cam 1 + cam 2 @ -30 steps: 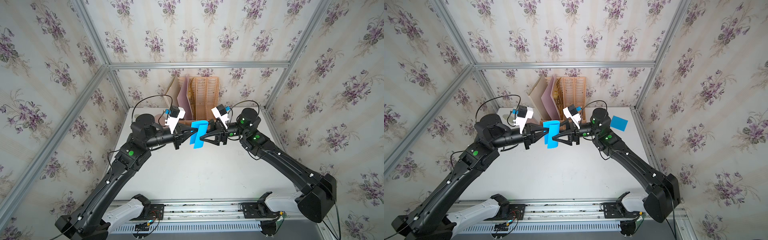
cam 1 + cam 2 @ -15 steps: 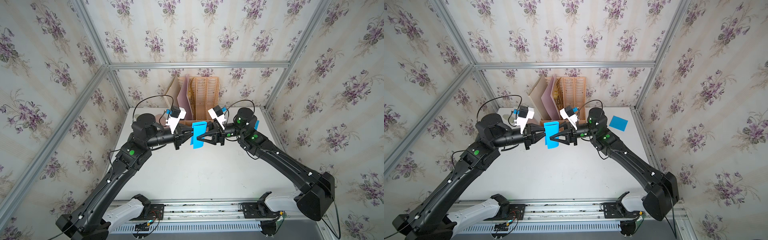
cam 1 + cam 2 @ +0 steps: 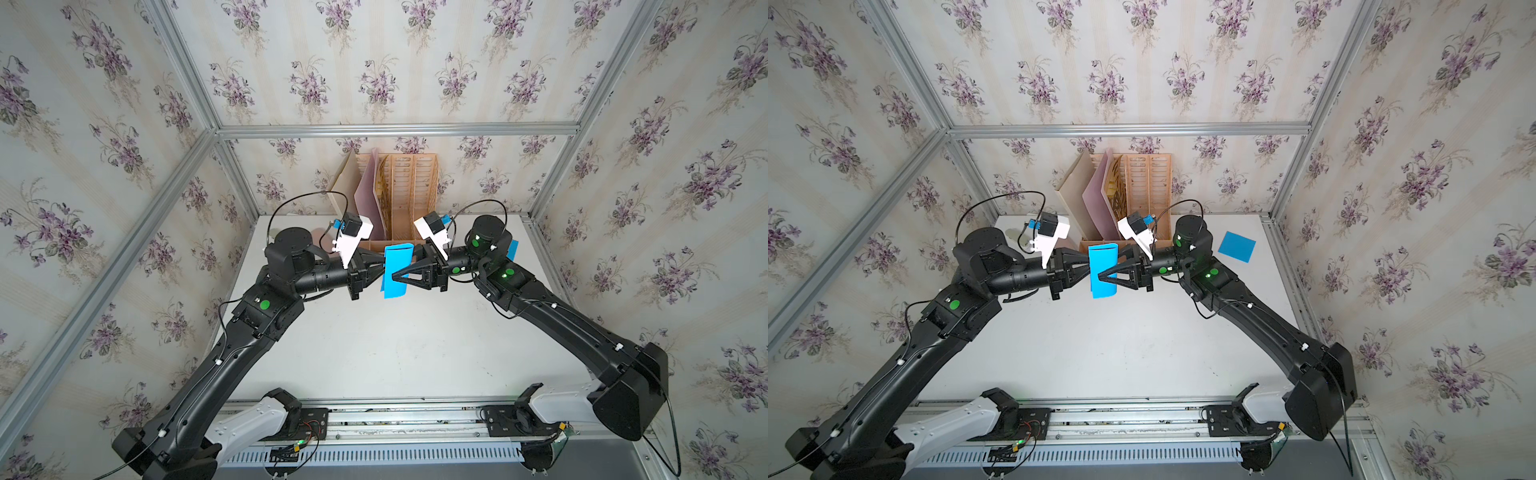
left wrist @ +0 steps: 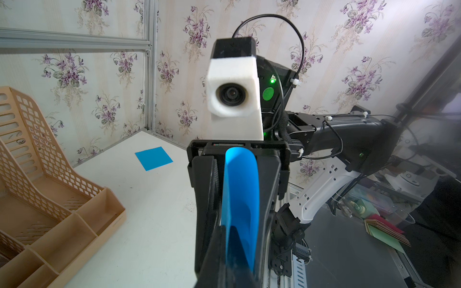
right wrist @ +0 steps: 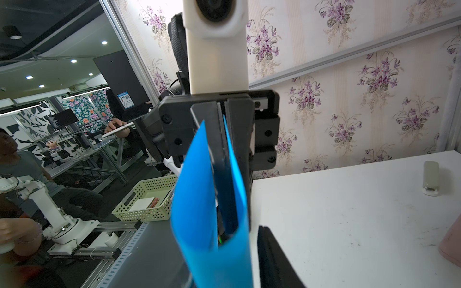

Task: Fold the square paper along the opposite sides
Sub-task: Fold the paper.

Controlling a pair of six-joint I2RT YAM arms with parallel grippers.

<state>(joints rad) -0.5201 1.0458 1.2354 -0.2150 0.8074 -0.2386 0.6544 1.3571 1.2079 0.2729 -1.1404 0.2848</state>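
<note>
My left gripper [image 3: 1089,262] pinches only one side of the blue paper; my right gripper's [image 3: 1111,266] jaws straddle its curled bend, not fully closed

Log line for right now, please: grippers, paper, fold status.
left gripper: shut on blue paper | right gripper: jaws apart, flanking its bowed loop | blue paper: mid-air, uncreased | spare blue sheet: flat on table
</note>
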